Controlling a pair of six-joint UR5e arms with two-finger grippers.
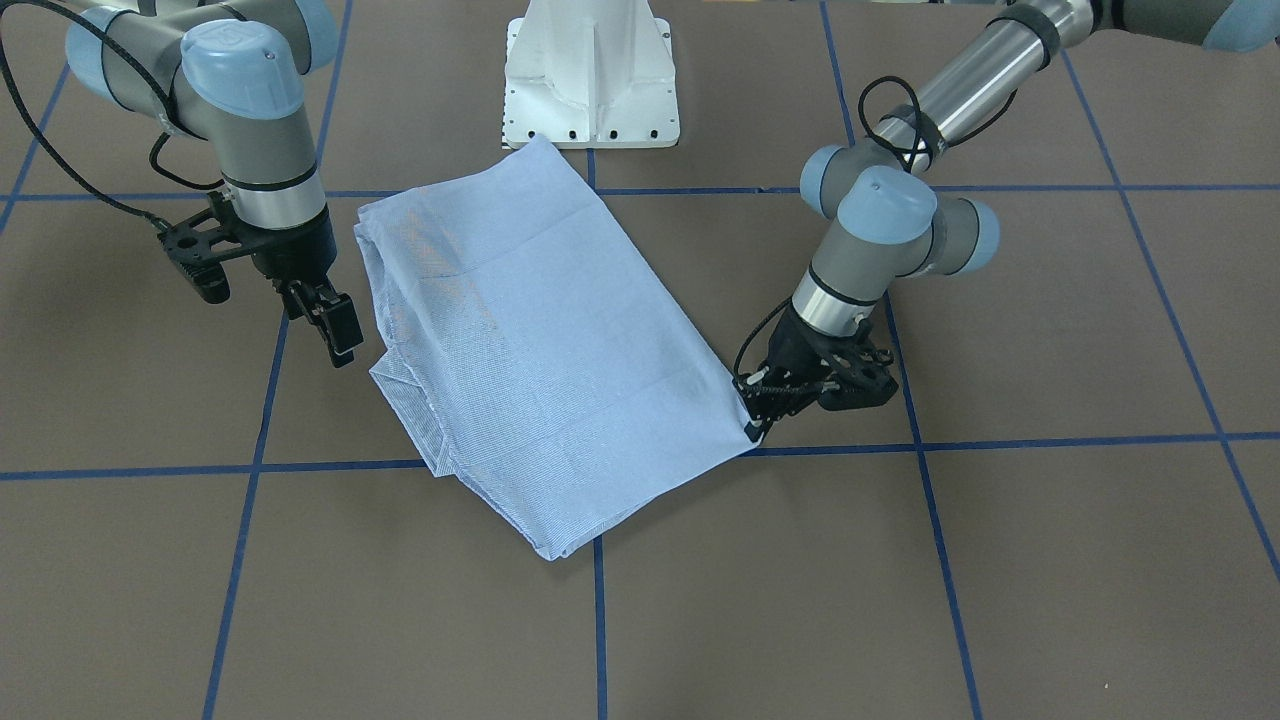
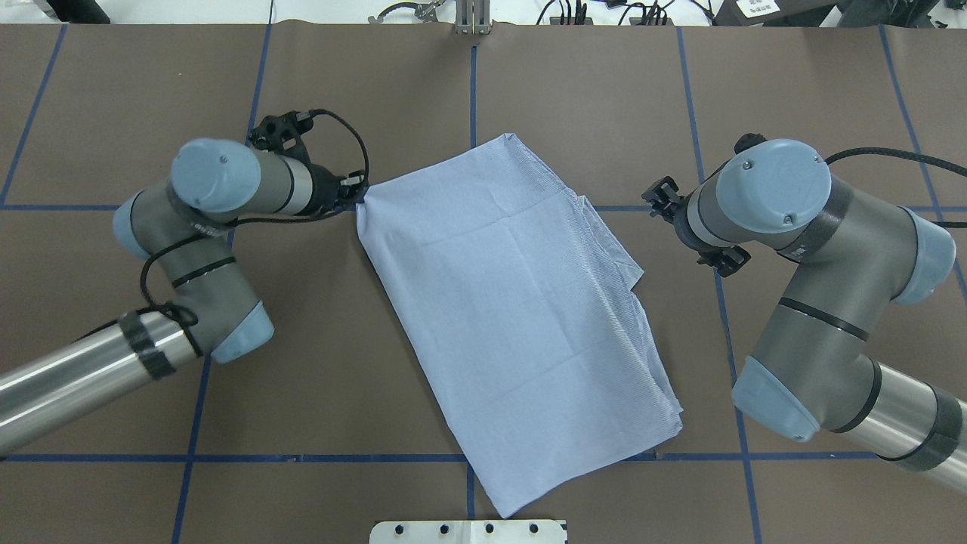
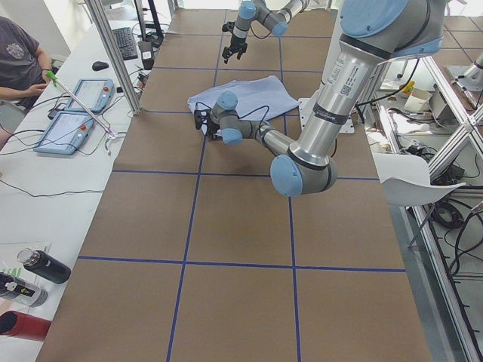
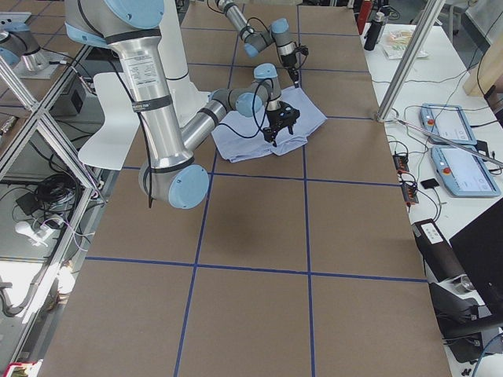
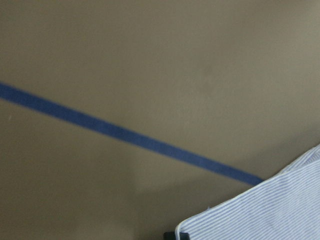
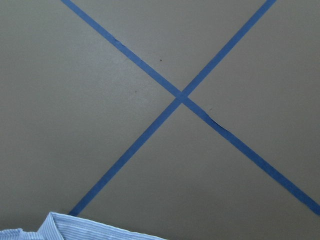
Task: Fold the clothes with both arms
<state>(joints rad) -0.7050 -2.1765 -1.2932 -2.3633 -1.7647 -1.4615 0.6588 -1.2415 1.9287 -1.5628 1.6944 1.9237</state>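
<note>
The light blue striped shirt [image 1: 540, 340] lies folded into a slanted rectangle in the middle of the table, and it also shows in the overhead view [image 2: 514, 302]. My left gripper [image 1: 752, 428] is low at the shirt's far corner on my left side [image 2: 358, 198] and looks shut on that corner. The left wrist view shows this corner [image 5: 280, 210] with a black fingertip just under it. My right gripper [image 1: 335, 335] hangs above the table beside the shirt's layered edge, open and empty. The right wrist view shows the shirt's side edge [image 6: 75, 230] at the bottom.
The white pedestal base [image 1: 590, 80] stands just behind the shirt's near corner. Blue tape lines [image 6: 180, 97] cross the brown table. A side table with tablets [image 3: 75, 113] and a seated person [image 3: 19, 60] lies beyond the table's far edge.
</note>
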